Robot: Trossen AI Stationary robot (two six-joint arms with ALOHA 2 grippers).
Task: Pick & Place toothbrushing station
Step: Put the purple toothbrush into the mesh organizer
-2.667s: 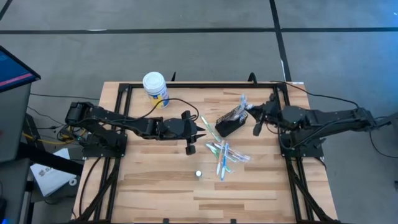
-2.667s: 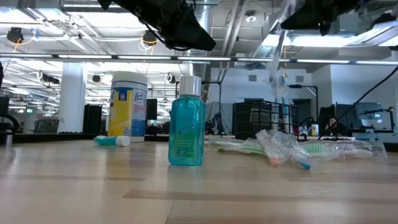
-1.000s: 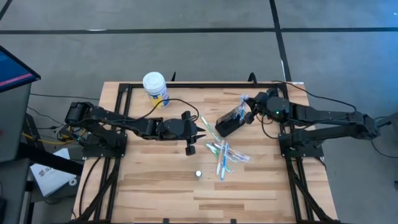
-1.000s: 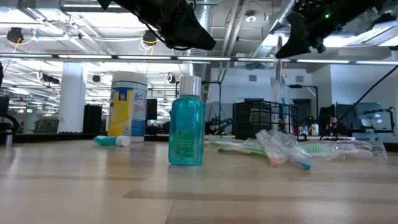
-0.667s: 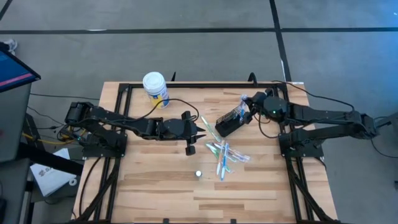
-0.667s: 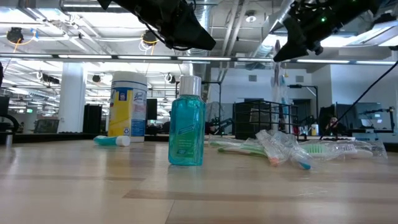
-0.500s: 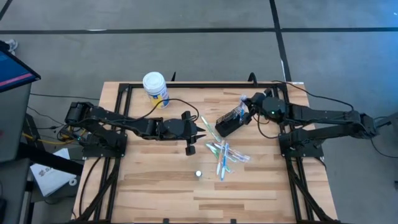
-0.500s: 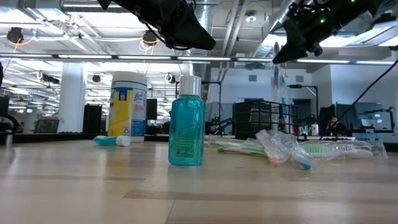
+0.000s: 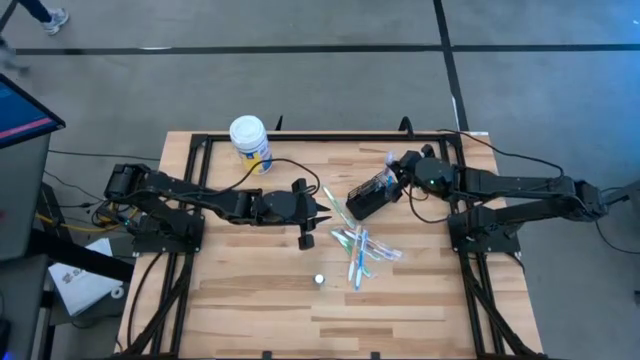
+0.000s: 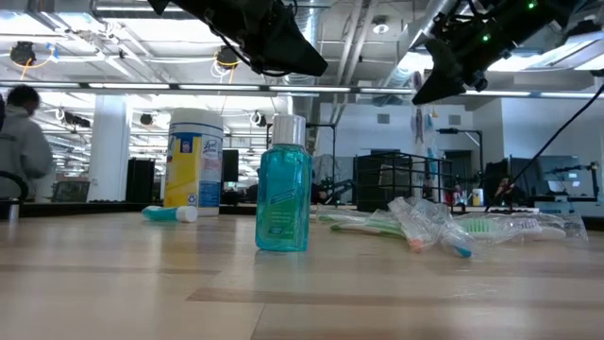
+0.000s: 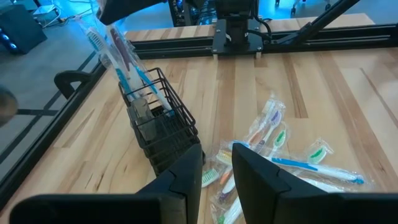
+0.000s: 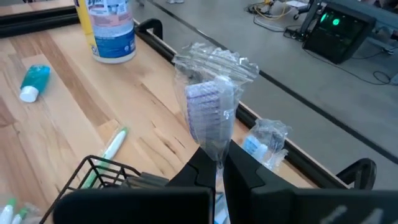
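arms [image 9: 200, 203]: dark, jointed | black cables | right arm [image 9: 510, 185]: green light

Wooden desk [image 9: 250, 290] seen from above. Black mesh holder [image 9: 368, 198] beside right gripper [image 9: 397, 176]. Loose toothbrushes [image 9: 357, 247] scattered near holder. Left gripper [image 9: 322, 214] positioned centre. White-lidded jar [image 9: 249, 140] placed at far edge. Small bottle [image 9: 319, 280] stood apart.

High view: straight down over whole table [image 9: 250, 300]. Low view: table-top level, facing the room. Each wrist view looks past own fingers, close. All four share the wire holder [image 9: 366, 199].
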